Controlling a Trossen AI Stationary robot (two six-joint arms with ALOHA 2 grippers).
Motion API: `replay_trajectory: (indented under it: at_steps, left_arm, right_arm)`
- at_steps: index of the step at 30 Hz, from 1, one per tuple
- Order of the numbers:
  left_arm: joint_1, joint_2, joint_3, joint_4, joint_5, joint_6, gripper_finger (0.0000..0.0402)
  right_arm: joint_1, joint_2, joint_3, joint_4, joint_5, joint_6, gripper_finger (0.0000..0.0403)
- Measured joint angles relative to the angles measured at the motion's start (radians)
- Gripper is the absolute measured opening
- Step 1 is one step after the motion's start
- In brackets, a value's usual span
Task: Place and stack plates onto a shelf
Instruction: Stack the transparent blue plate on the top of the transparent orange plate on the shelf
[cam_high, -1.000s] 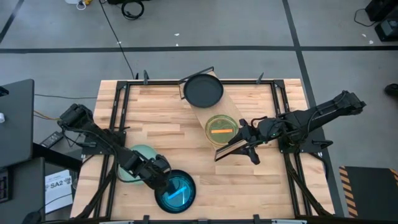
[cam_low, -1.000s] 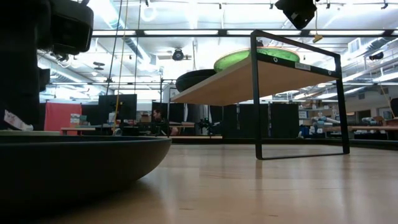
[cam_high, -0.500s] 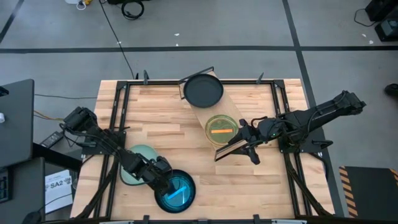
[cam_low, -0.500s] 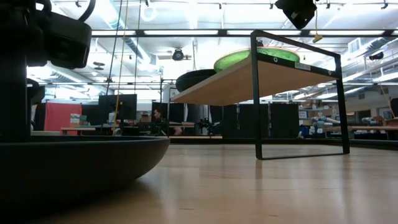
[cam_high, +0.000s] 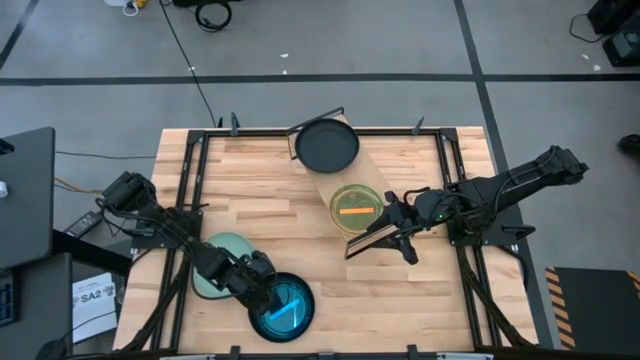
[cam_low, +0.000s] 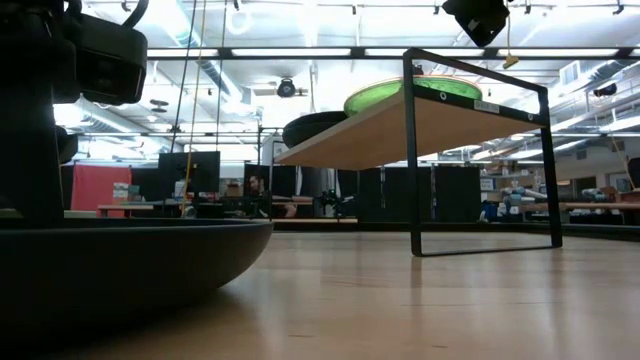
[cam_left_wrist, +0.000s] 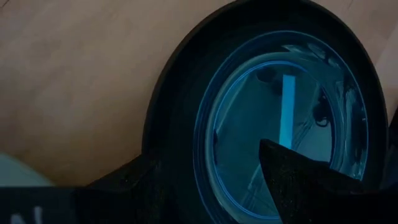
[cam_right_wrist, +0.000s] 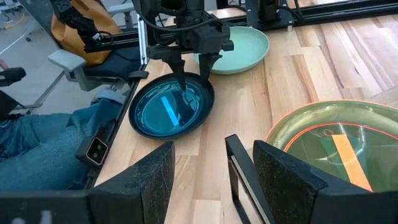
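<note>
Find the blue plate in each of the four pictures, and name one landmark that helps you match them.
High view: blue plate near the table's front edge, under the left gripper.
Low view: dark rim filling the lower left.
Left wrist view: fills the centre and right.
Right wrist view: upper left.
Landmark: its pale centre stripe.

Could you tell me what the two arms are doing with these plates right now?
The left gripper is open over the teal plate at the table's near edge, jaws straddling its rim, not yet closed. A pale green plate lies on the table beside it. The right gripper waits open beside the shelf, holding nothing. The shelf already carries a dark plate and a green plate with an orange stripe, side by side, not stacked.
</note>
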Motion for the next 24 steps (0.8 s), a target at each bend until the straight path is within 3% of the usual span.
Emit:
replay_trajectory:
  at_steps: [20,24]
  left_arm:
    - [0.003,0.066,0.002,0.05,0.062,-0.001,0.0246]
    - [0.003,0.066,0.002,0.049,0.064,-0.002,0.0229]
  right_arm:
    - [0.0,0.0,0.0,0.001,0.0,0.0,0.0223]
    - [0.0,0.0,0.0,0.001,0.0,0.0,0.0223]
